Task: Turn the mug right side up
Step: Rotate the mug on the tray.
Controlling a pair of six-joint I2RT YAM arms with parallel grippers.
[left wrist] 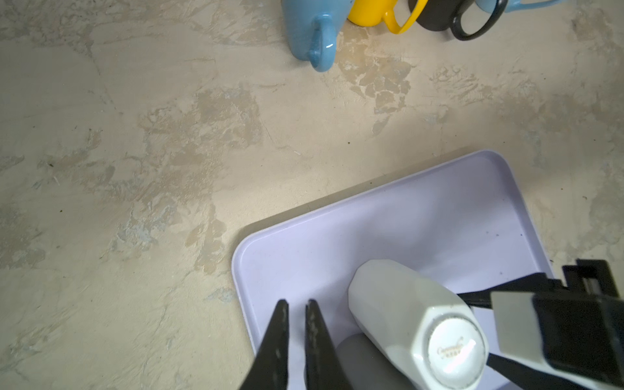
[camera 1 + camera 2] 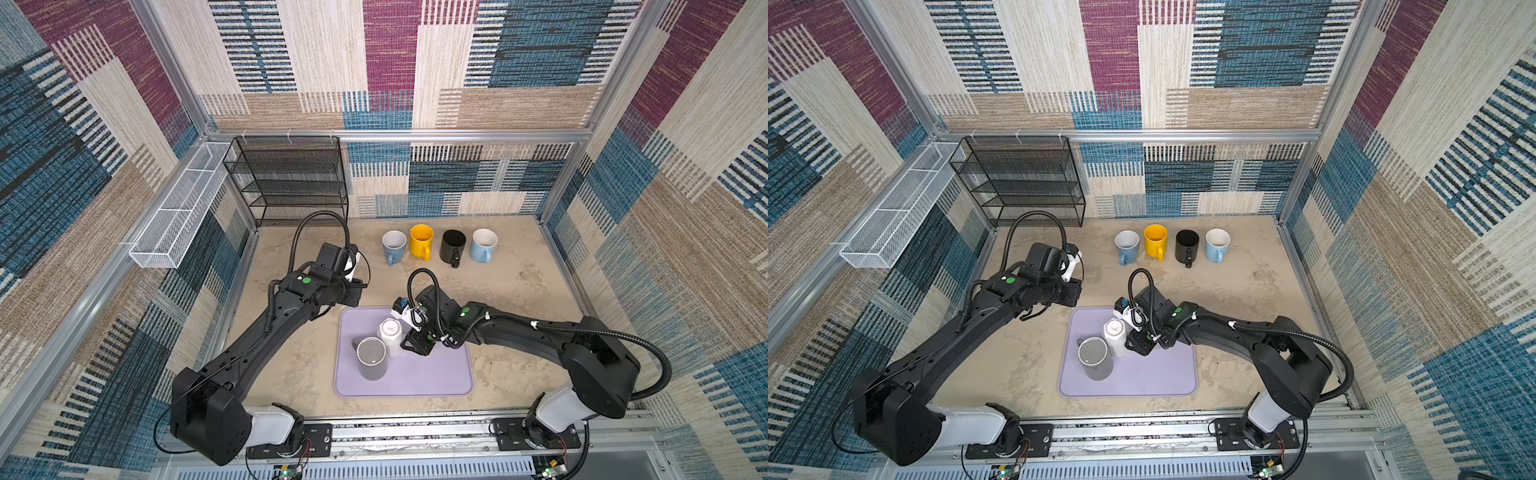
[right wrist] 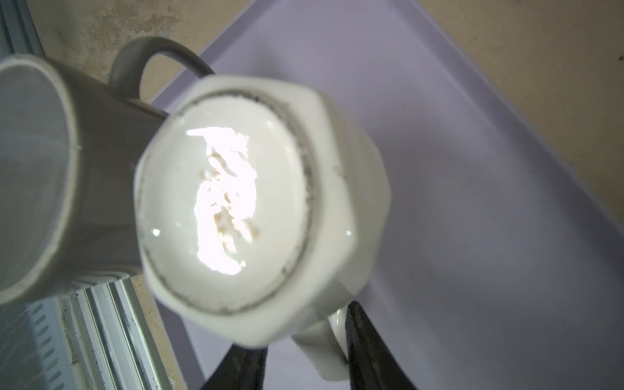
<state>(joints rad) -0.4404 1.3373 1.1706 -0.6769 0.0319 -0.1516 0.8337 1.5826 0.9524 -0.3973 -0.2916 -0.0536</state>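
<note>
Evidently the white faceted ceramic mug (image 2: 390,334) was upside down, its stamped base and rough foot ring facing up and its mouth down on the pale lavender plastic tray (image 2: 436,374). It stood directly ahead of the right end effector (image 3: 304,334), which sat low at the mug's side. The mug's white loop handle (image 3: 324,341) lay between the two fingers. One finger pressed against it, while a sliver of tray showed beside the other, so I could not tell whether the grip had closed firmly. Taking the handle was probably deliberate: the body looked too wide to span, and the loop offers a lever for rolling the mug over.

On the far side of the mug from that end effector, close against it, stood a grey cylindrical ceramic mug (image 2: 371,357), also inverted; any swing could knock it.

The left end effector (image 1: 297,304) hung over the tray's corner with its fingers almost together on nothing, the white mug just beside it, likely parked clear.

Well beyond both, an upright yellow ceramic mug (image 2: 422,241) and three neighbours lined the mottled beige bench (image 2: 519,291).
</note>
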